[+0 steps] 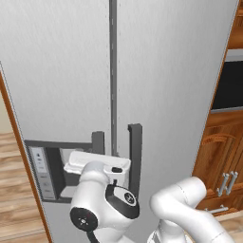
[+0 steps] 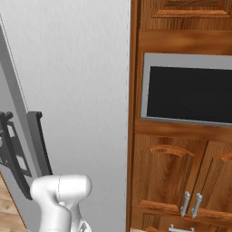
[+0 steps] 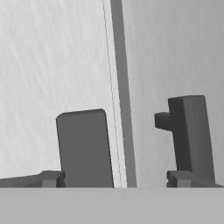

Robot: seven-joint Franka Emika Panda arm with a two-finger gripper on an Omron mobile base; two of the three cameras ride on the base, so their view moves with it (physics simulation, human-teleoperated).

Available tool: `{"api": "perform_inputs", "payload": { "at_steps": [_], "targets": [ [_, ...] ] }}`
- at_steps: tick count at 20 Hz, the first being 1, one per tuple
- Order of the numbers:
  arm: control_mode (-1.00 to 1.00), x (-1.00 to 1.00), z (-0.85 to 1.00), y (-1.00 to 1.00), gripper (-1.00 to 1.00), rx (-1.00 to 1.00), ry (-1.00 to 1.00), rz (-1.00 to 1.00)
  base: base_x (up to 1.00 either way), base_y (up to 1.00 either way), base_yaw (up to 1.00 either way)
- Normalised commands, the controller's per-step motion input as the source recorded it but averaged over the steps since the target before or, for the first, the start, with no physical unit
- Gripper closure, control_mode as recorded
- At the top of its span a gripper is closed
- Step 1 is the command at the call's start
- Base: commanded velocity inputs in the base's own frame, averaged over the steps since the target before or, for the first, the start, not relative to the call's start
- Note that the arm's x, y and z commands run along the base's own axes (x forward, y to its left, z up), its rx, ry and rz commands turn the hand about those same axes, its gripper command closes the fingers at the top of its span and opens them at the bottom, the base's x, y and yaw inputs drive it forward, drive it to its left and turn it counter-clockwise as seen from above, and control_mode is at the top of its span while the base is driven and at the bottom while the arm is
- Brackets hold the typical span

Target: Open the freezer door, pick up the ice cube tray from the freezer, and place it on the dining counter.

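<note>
Obs., standing behind the robot, facing the fridge.

- Freezer door (image 1: 57,71): shut. It sits flush with the plain door (image 1: 166,71) at its 3 o'clock, with a narrow dark seam (image 1: 113,71) running vertically between them. In the hand view the freezer door (image 3: 52,57) takes the left half and the plain door (image 3: 175,48) the right.
- Dispenser panel (image 1: 45,171): recessed in the freezer door, at about 8 o'clock in the left base view. It has a pale button strip on its left side and is partly covered by the arm.
- Freezer handle (image 1: 98,142): dark grey, upright, just left of the seam. Only its top end shows above the robot's wrist. The plain door's handle (image 1: 135,156) stands just right of the seam and rises a little higher.
- Arm (image 1: 180,209): it comes up from 5 o'clock in the left base view, with the white wrist in front of both handles, low on the doors.
- Gripper (image 3: 114,179): fingers (image 3: 50,179) wide apart and clamped on nothing. In the hand view the freezer handle (image 3: 83,148) rises between the two tips, just beside the left one. The other handle (image 3: 192,135) stands right above the right tip. Cannot tell whether either tip touches a handle.
- Surroundings: wooden cabinets (image 2: 172,167) with metal pulls are at 3 o'clock of the fridge. A built-in oven (image 2: 190,93) with a dark window sits above them. There is plank floor (image 1: 14,156) at 9 o'clock.
</note>
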Motion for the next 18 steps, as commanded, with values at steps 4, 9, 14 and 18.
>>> {"api": "perform_inputs", "payload": {
  "at_steps": [4,9,14,18],
  "targets": [
    [-1.0,0.06,0.0,0.11,-1.0,0.0,0.02,0.0,0.0,0.0,0.0],
    [-1.0,0.02,0.0,0.01,-1.0,0.0,0.01,0.01,0.0,0.0,0.0],
    [-1.0,0.04,0.0,0.0,-1.0,0.0,0.0,0.03,0.0,0.0,0.0],
    [-1.0,0.06,0.0,-0.02,-1.0,0.0,0.0,0.03,0.0,0.0,0.0]
  ]
}}
